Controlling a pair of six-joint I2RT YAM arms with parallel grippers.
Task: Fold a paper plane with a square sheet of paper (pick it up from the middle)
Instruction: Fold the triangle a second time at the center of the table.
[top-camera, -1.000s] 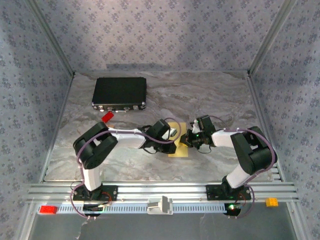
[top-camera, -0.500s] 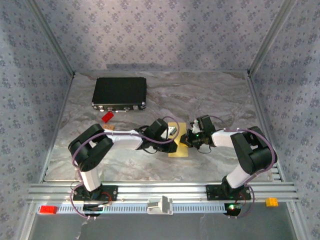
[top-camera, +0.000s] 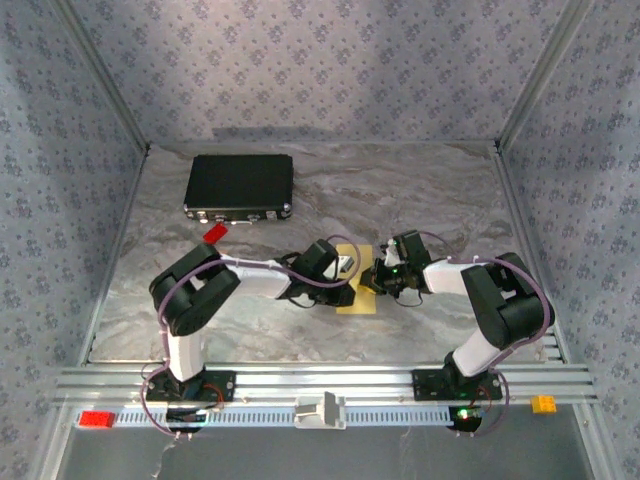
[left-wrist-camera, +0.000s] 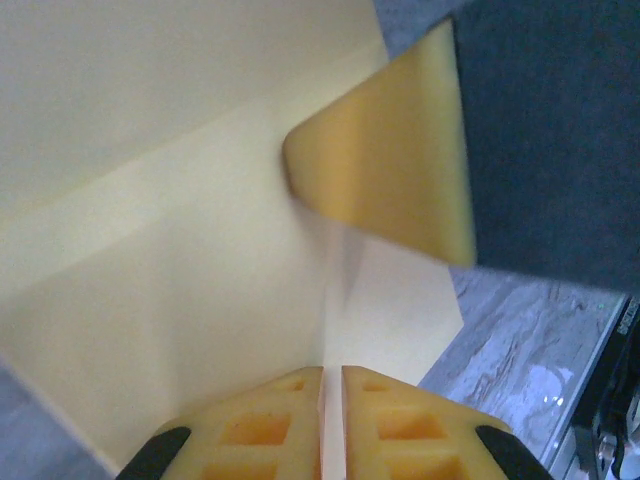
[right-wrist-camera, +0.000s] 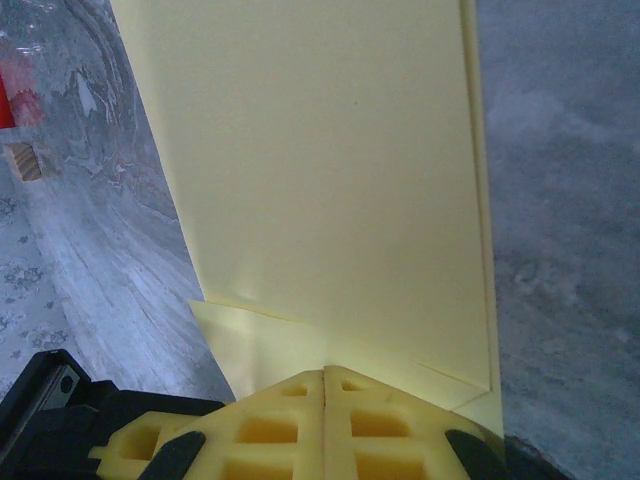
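— Spotted the sheet of paper (top-camera: 357, 301)?

— Found it near the middle of the table (top-camera: 420, 190), somewhat toward the near edge, between the two grippers. Pale yellow, unmarked, already creased (made out a narrow fold along one edge and a slanting one by the tips, going by the right wrist view).

— And the left gripper (left-wrist-camera: 332, 372)?

— Saw it reaching in from the table's left side, low over the sheet. Found its jaws drawn to a narrow slit, with the paper showing through it.

— Checked the right gripper (right-wrist-camera: 325, 372) too?

— Closed fully, pads pressed together, tips down on the sheet at its folded end. Could not make out any paper between them. Noted it facing the left gripper across the sheet, just beside it.

— Anything else on the table?

— Picked out a black case (top-camera: 238, 184) near the far left corner, a small red brick (top-camera: 213, 234) just on the near side of it, and a tan block (right-wrist-camera: 28, 161) close by the brick. Judged all three well apart from the sheet.
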